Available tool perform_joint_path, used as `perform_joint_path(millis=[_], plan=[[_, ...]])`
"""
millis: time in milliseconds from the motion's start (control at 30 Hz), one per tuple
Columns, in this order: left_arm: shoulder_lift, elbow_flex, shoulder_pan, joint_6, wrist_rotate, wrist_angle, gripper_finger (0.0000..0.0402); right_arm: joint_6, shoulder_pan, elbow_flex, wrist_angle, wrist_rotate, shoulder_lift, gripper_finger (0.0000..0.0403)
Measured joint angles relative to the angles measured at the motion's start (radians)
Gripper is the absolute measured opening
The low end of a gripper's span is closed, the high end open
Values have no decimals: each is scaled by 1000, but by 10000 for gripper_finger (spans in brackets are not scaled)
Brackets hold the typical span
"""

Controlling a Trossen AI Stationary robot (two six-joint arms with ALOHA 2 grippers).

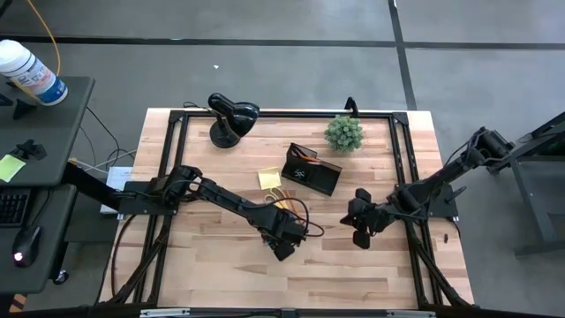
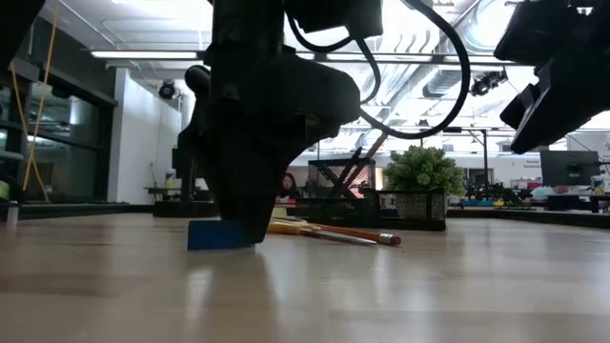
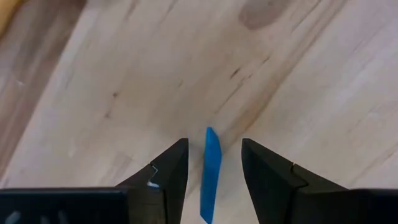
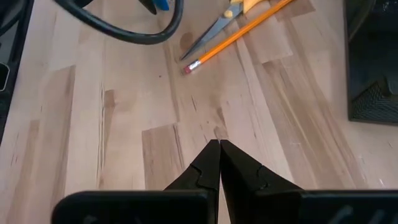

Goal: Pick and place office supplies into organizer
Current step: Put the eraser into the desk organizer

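Your left end effector (image 3: 211, 177) is down at the counter (image 1: 371, 274) with its two fingers standing either side of the tiny blue block (image 3: 211, 174). The block sits on edge between them, with a sliver of bare wood on each side, so the fingers are parted and nothing is gripped yet. In the low view the block (image 2: 217, 234) rests on edge on the wood right under the tool, so your height looks about right.

To do this step well:
- Close slowly and evenly. The block is thin and light, and if one finger arrives first it will likely tip or skate away.
- Keep the block centred; it looks slightly nearer one finger, so nudge sideways before closing.
- Lift straight up, since the orange pencil (image 2: 334, 232) and the scissors (image 4: 214, 28) lie just beside the block, on the side toward the organizer (image 1: 311, 170).

The organizer stands beyond those items, next to the small green plant (image 1: 343, 133), so you have a short carry over the pencil and scissors.

Your right end effector (image 4: 219, 163) hovers over bare counter to the near-right of the organizer, fingers pressed together and empty. Leave it there, clear of your carry path.
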Motion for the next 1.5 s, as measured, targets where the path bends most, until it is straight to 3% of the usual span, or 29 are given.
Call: perform_joint_path(millis=[233,533,767,1000,1233,1367,1500], plan=[[0,0,1,61,-24,-1,114,0,-57,0,0,-30,0,9],[11,1,0,115,-45,-11,10,0,-93,0,1,-47,0,9],[-11,-1,0,161,-61,-14,10,0,-93,0,1,-41,0,9],[-87,15,20,252,-149,15,8,4,-93,0,2,-31,0,9],[-146,112,118,521,-275,77,4,5,-93,0,9,13,0,9],[-145,157,186,717,-267,209,4,5,-93,0,23,18,0,7],[-144,155,244,926,-177,321,2,5,-93,0,42,22,0,3]])
